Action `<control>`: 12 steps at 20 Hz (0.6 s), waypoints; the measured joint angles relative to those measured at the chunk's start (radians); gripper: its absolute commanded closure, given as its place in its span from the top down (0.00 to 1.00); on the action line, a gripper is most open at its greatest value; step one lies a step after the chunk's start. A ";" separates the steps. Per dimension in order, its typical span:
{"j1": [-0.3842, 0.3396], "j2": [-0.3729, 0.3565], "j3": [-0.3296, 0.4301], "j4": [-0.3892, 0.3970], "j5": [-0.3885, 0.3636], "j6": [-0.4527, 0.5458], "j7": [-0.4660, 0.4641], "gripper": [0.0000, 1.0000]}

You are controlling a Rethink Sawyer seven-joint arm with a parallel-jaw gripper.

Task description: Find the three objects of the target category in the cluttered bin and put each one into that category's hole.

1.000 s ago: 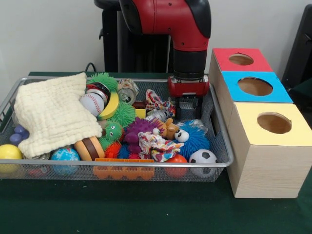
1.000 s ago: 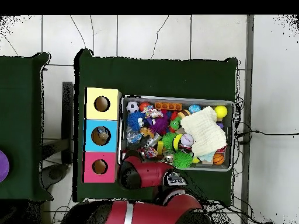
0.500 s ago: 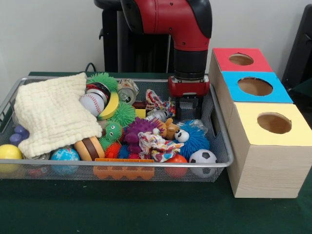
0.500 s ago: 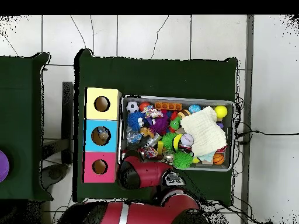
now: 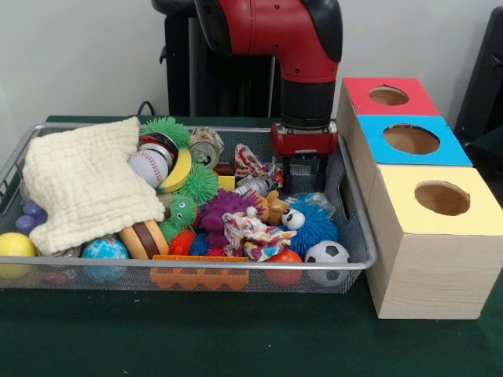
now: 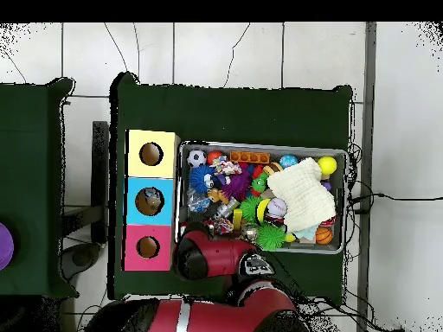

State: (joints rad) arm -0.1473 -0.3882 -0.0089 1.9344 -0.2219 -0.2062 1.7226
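The cluttered bin (image 5: 355, 206) is a wide wire-mesh basket full of toys; it also shows in the overhead view (image 6: 261, 147). My gripper (image 5: 305, 187) hangs straight down into the bin's far right part, open and holding nothing. Just under and in front of it lies a crinkled see-through bottle (image 5: 314, 201), against a blue spiky ball (image 5: 313, 226). A silver-grey can lies to the left of the gripper, half under a patterned cloth toy (image 5: 250, 162). In the overhead view the red arm (image 6: 212, 257) hides the gripper.
Three wooden boxes stand right of the bin, with a hole in a red top (image 5: 389, 96), a blue top (image 5: 411, 139) and a yellow top (image 5: 442, 198). A cream cloth (image 5: 82, 184) covers the bin's left. A silver can (image 5: 206, 147) lies at the back.
The gripper has stayed almost still over the bin's far right part. Only the upper arm has shifted slightly. The toys have not moved.
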 measured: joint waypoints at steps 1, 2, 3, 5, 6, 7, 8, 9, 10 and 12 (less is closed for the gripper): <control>0.000 -0.001 0.001 -0.002 0.000 0.007 0.000 1.00; -0.002 -0.002 0.003 -0.006 0.000 0.021 0.000 1.00; -0.005 -0.004 0.007 -0.011 -0.001 0.038 0.000 1.00; -0.017 -0.010 0.022 -0.030 -0.013 0.099 0.000 1.00; -0.021 -0.011 0.027 -0.037 -0.019 0.122 0.000 1.00; -0.024 -0.013 0.032 -0.045 -0.025 0.145 0.000 1.00; -0.026 -0.015 0.036 -0.052 -0.030 0.165 0.000 1.00; -0.026 -0.016 0.038 -0.056 -0.032 0.175 0.000 1.00; -0.028 -0.019 0.046 -0.079 -0.041 0.237 0.000 1.00; -0.027 -0.020 0.050 -0.093 -0.045 0.271 0.000 1.00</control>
State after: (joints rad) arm -0.1747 -0.4080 0.0412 1.8419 -0.2668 0.0651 1.7226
